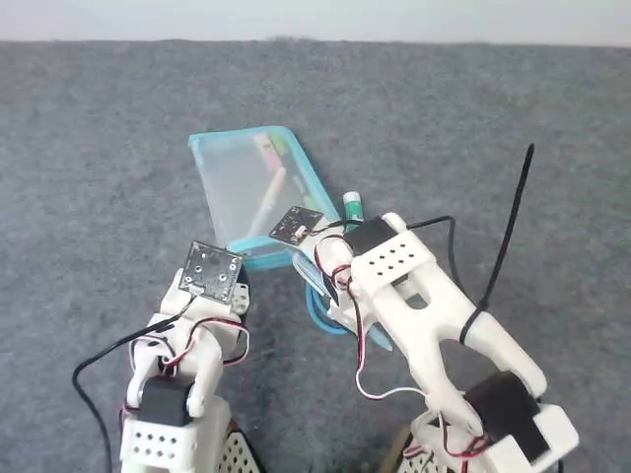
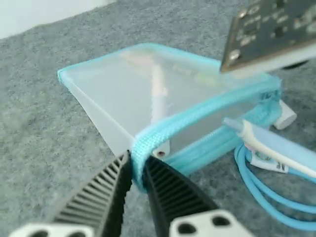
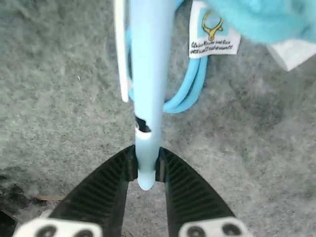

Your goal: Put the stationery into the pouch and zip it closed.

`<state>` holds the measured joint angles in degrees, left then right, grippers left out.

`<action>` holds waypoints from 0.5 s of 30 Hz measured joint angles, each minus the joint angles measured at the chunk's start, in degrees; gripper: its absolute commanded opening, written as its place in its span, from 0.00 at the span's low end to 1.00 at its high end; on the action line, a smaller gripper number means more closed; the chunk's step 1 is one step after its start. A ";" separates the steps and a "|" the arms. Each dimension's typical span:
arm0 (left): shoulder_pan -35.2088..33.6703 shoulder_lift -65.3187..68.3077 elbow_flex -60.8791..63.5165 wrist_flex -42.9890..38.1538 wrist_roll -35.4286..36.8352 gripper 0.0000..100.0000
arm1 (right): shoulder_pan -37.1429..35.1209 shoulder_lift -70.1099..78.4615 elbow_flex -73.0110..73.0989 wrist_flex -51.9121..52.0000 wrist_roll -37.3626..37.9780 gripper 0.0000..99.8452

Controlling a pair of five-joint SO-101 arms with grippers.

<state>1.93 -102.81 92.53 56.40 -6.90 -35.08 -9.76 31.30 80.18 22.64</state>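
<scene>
the left tool (image 2: 137, 164) pinches the teal zipper edge of the translucent pouch (image 2: 163, 98) at one corner, its ridged black jaws closed narrow on the fabric, while the pouch rests on the grey, felt-like tabletop (image 1: 99, 148) with its near edge lifted. alongside, the right tool (image 3: 146, 159) clamps the end of a pale blue pen (image 3: 148, 74), whose barrel points toward the pouch's near edge and crosses in front of a looped blue cord (image 3: 183, 91). a white printed label (image 3: 213, 35) sits at the cord, close to the pouch's teal corner. seen from above, the pouch rests mid-tabletop just ahead of both arms, with pink and green stationery (image 1: 273, 163) showing through its clear wall. a green-capped item (image 1: 352, 208) lies just beside the pouch on the side toward the right arm, near that arm's wrist.
</scene>
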 measured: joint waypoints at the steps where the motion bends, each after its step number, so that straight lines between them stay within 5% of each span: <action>1: 0.00 0.00 -0.44 -0.09 0.00 0.01 | 0.00 0.00 0.00 0.00 -0.44 0.01; 15: 8.00 0.00 -1.05 1.14 -2.20 0.01 | 3.25 0.88 -10.81 6.15 -6.24 0.01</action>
<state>9.93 -102.81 91.47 57.54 -9.10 -31.82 -8.88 20.48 86.33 16.40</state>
